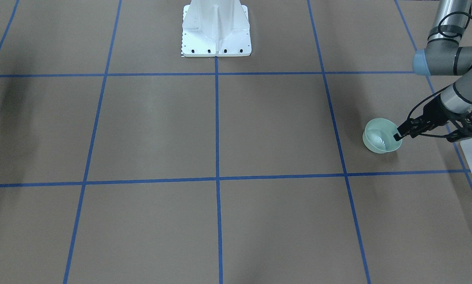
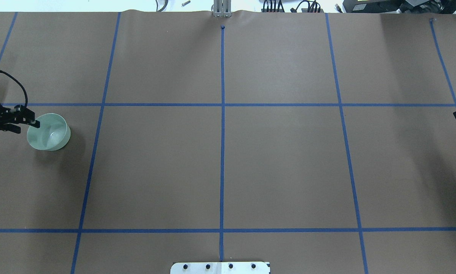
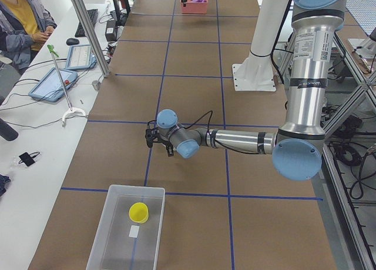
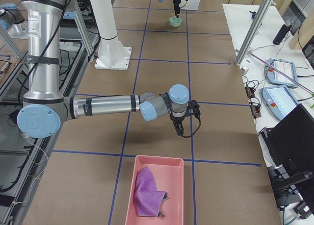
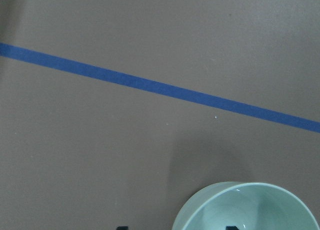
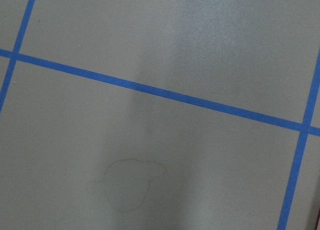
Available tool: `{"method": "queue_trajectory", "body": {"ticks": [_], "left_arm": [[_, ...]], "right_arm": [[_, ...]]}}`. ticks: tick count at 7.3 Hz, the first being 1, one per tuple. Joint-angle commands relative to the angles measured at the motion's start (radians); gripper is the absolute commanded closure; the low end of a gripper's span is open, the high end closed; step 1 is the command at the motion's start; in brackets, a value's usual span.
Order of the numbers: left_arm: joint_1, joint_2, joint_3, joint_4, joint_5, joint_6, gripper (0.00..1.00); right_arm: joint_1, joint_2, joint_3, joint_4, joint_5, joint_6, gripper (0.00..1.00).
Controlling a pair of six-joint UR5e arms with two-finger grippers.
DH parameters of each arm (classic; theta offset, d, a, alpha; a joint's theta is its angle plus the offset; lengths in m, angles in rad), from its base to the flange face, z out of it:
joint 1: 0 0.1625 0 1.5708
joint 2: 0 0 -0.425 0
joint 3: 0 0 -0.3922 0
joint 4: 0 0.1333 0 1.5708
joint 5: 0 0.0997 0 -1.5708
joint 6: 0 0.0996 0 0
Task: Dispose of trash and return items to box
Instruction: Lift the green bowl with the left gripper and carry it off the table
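The mint-green bowl stood upright on the brown surface at the overhead view's 9 o'clock edge. It was the one item outside the box, where the yellow cup already sat. The purple cloth lay in the pink tray. The left claw sat at the bowl's 9 o'clock rim, spread wide, one finger inside the wall and one outside, not pinching. The bowl looked light, stiff and slick, so a pinch deep on that thin wall seemed best; a one-sided grip might let it swing or slip. The right claw was spread wide.
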Motion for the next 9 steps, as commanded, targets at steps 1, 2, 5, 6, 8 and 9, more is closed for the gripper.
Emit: {"method": "queue_trajectory", "body": {"ticks": [1, 2, 5, 6, 8, 9], "left_arm": [[0.022, 0.007, -0.002, -0.004, 0.002, -0.001, 0.62], [0.025, 0.007, -0.002, -0.005, 0.004, -0.002, 0.79], [0.033, 0.009, -0.005, -0.01, -0.007, -0.039, 1.0], [0.023, 0.009, -0.04, -0.005, -0.092, -0.041, 1.0], [-0.213, -0.013, 0.011, 0.016, -0.258, 0.078, 1.0], [-0.327, -0.049, 0.059, 0.11, -0.272, 0.266, 1.0]], "right_arm": [[-0.002, 0.0, -0.004, 0.0, 0.001, 0.0, 0.0], [-0.003, 0.0, -0.004, 0.0, 0.001, 0.0, 0.0], [-0.005, 0.0, -0.006, 0.0, 0.002, 0.002, 0.0], [-0.005, 0.001, -0.006, 0.0, 0.002, 0.0, 0.0], [-0.005, 0.001, -0.007, 0.0, 0.002, 0.0, 0.0], [-0.008, 0.001, -0.007, 0.0, 0.001, 0.0, 0.0]]}}
